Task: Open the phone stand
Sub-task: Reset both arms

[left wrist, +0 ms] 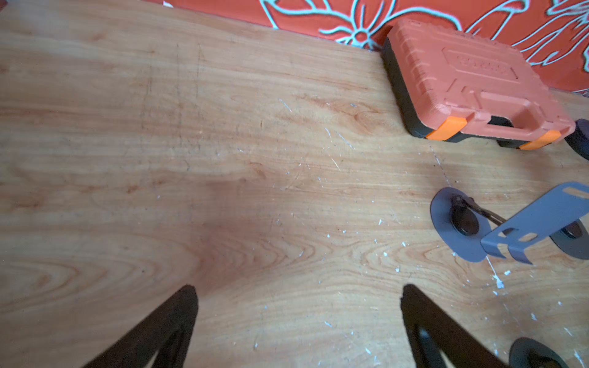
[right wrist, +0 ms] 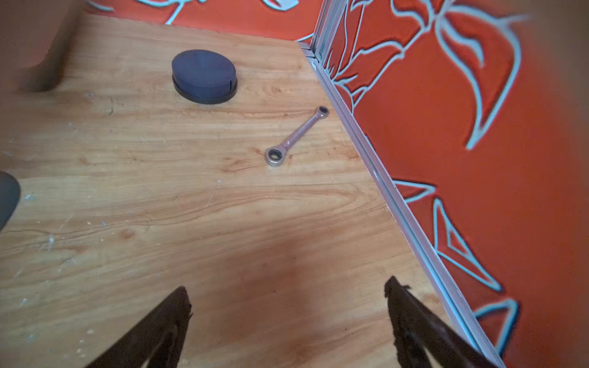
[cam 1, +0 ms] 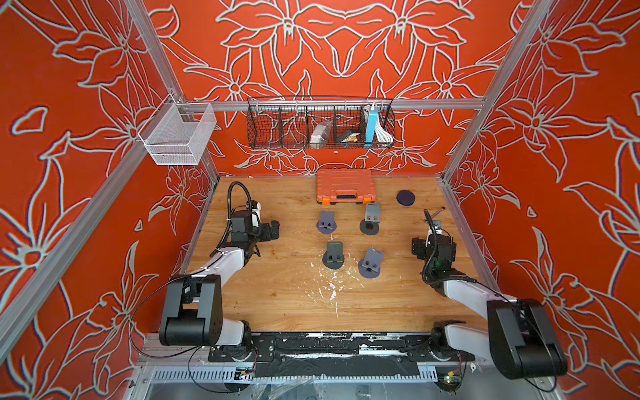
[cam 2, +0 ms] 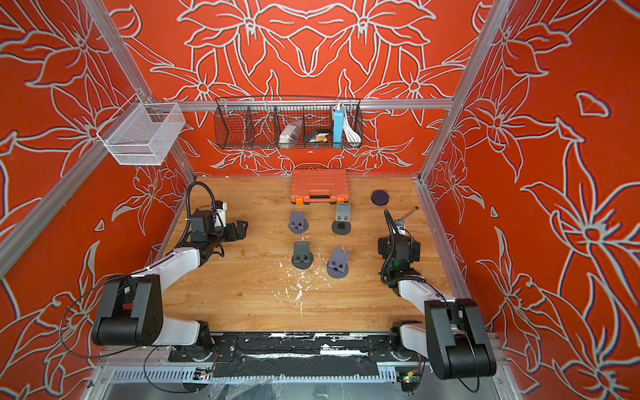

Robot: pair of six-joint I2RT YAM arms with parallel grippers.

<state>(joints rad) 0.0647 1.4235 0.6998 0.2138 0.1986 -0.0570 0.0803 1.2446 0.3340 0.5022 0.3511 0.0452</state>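
Left end effector [left wrist: 298, 288] and right end effector [right wrist: 287, 283] gape empty; folded phone stand [right wrist: 204, 75] lies flat, face up.

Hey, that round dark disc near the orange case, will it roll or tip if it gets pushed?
The round dark disc lies flat on its broad face, so it likely slides rather than rolls. Low and wide, it probably won't tip.

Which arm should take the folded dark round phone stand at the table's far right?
Right. The folded dark round phone stand lies ahead of the open right gripper; the left gripper is across the wooden table.
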